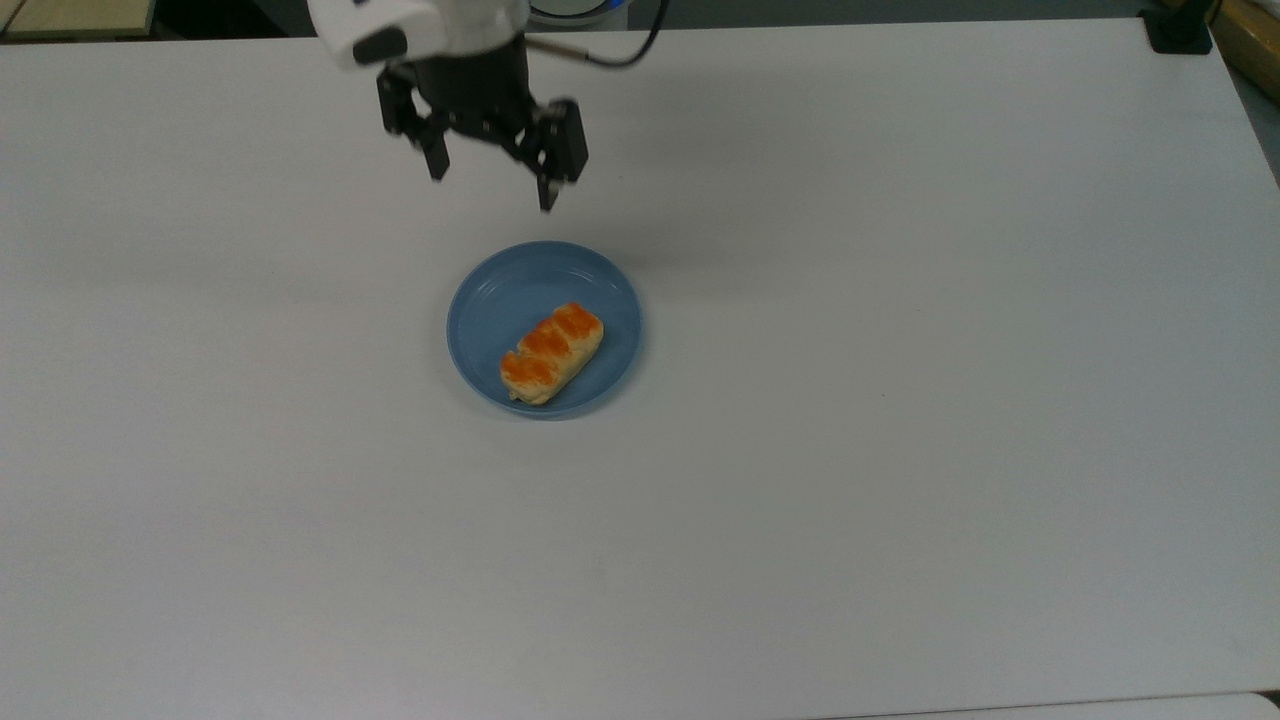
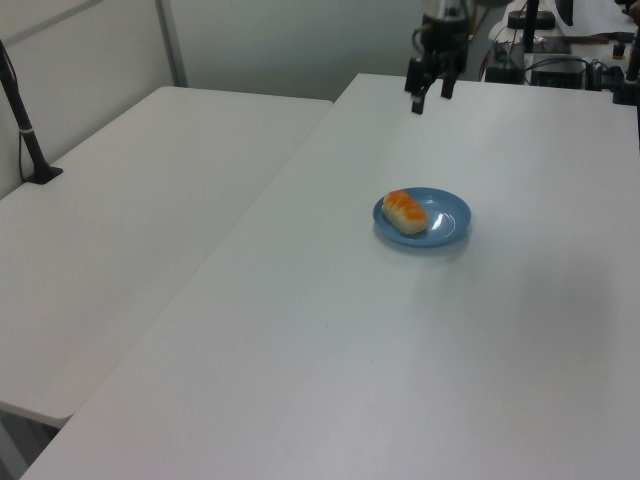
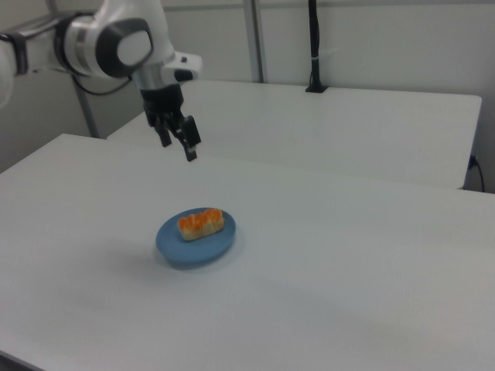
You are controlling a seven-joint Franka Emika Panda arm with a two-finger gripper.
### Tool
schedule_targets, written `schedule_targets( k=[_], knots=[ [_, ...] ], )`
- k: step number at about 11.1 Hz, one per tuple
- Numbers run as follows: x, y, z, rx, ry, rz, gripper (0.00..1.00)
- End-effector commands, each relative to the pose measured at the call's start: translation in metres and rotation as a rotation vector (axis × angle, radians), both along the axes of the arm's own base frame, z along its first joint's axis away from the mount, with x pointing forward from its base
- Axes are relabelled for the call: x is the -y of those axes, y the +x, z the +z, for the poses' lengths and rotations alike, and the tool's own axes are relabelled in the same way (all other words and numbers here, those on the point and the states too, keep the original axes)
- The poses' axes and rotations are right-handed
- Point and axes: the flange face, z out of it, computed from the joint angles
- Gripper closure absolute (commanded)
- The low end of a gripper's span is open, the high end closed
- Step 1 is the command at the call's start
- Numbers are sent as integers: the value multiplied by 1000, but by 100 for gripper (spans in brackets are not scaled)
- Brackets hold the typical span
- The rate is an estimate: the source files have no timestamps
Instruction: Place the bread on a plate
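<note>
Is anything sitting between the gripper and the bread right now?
Nothing visible. The bread lies on the blue plate, and the open gripper hangs above bare white table past the plate's far rim in the top view.

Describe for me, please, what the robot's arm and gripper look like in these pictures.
The arm has glossy white rounded shells with dark grey joint sections. The white flange above the gripper carries a small dark oval button. The gripper is black, with an angular body and two slim, tapering black fingers. A thin dark cable loops out beside the wrist from a small metal plug.
</note>
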Motion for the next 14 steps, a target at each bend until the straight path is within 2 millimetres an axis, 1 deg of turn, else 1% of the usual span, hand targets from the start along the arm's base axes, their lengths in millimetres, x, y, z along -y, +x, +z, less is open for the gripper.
schedule_targets(
  k=[1, 2, 3, 5, 8, 10, 14],
  knots=[
    [8, -38, 39, -65, 5, 124, 0],
    [13, -46, 44, -92, 9, 143, 0],
    [13, -49, 42, -121, 9, 156, 0],
    [18, -50, 52, -109, 7, 147, 0],
    [18, -46, 49, -100, 4, 150, 0],
    [24, -47, 51, -95, 8, 133, 0],
    [25, -48, 53, -95, 10, 118, 0]
  ],
)
